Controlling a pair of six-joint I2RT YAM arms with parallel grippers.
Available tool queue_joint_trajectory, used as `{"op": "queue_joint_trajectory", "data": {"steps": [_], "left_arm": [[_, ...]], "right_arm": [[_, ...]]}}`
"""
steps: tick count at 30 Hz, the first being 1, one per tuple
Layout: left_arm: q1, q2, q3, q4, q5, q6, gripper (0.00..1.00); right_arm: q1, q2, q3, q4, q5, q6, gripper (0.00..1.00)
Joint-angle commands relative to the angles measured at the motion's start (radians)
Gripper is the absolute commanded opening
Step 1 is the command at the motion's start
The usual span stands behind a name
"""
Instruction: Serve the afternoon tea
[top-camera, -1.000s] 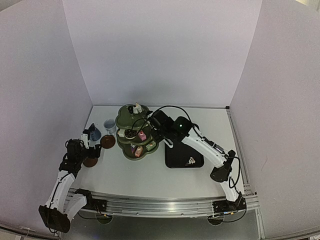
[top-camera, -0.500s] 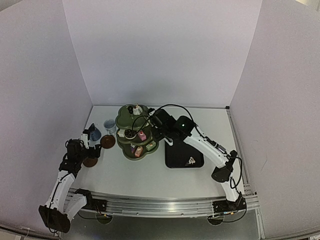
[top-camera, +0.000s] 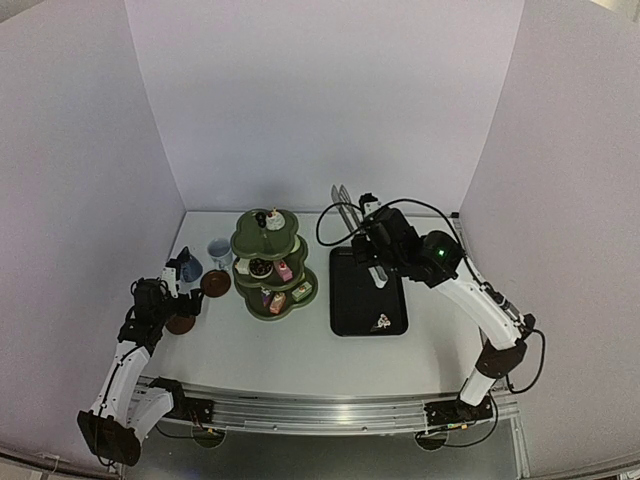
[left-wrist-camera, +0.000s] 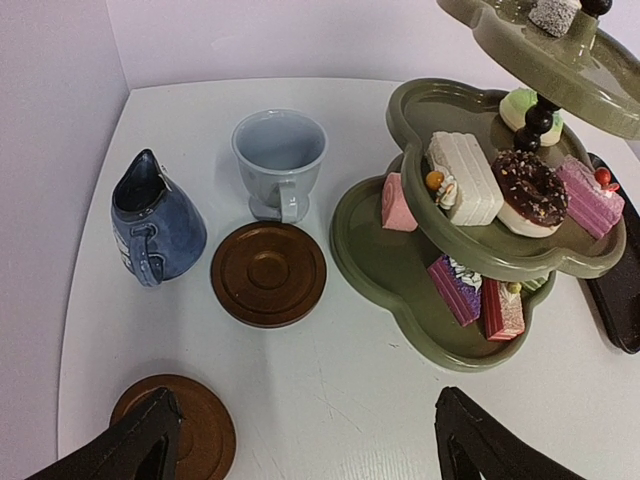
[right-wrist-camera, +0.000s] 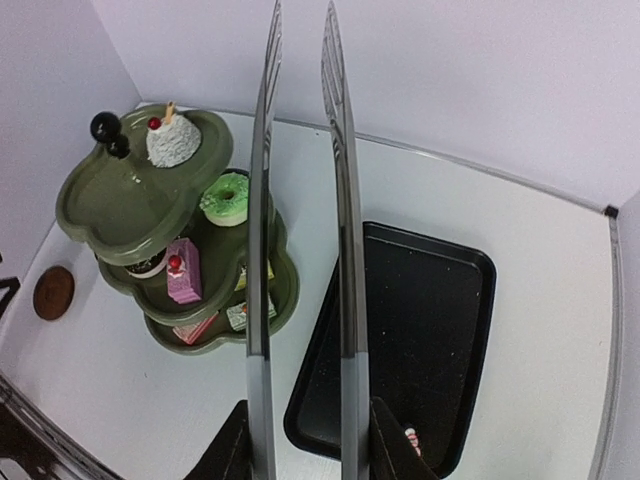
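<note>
The olive-green three-tier stand (top-camera: 272, 268) holds several small cakes, among them a chocolate ring (left-wrist-camera: 528, 185), a green ring (right-wrist-camera: 228, 197) and a pink slice (right-wrist-camera: 182, 270). One small cake (top-camera: 381, 322) lies on the black tray (top-camera: 368, 300). My right gripper (top-camera: 366, 228) is shut on the silver tongs (right-wrist-camera: 340, 200), whose arms are empty and raised over the tray's far end. My left gripper (left-wrist-camera: 300, 445) is open, low over the table, with its left finger over a brown saucer (left-wrist-camera: 175, 425). The other saucer (left-wrist-camera: 268, 272) lies in front of the pale cup (left-wrist-camera: 280, 160). The dark-blue cup (left-wrist-camera: 155, 220) stands upright.
White walls close in the table on the left, back and right. The stand's top tier (right-wrist-camera: 130, 185) carries a white cake with a cherry (right-wrist-camera: 170, 140). The tray lies just right of the stand.
</note>
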Motion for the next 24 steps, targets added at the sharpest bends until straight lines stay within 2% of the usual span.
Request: {"op": "queue_joint_trajectory", "data": {"steps": [1, 4, 10, 17, 24], "left_arm": [[0.005, -0.011, -0.009, 0.036, 0.009, -0.001, 0.88], [0.005, -0.009, -0.02, 0.046, 0.015, -0.002, 0.88], [0.004, 0.007, -0.029, 0.071, 0.027, -0.004, 0.88], [0.004, 0.004, -0.033, 0.069, 0.028, -0.004, 0.88], [0.003, 0.006, -0.048, 0.079, 0.03, -0.007, 0.88]], "right_arm": [[-0.059, -0.16, -0.231, -0.031, -0.026, 0.231, 0.32], [-0.092, -0.237, -0.389, -0.114, -0.083, 0.349, 0.32], [-0.094, -0.251, -0.575, -0.304, -0.201, 0.474, 0.31], [-0.096, -0.337, -0.745, -0.336, -0.362, 0.566, 0.3], [-0.11, -0.423, -0.823, -0.383, -0.506, 0.607, 0.29]]}}
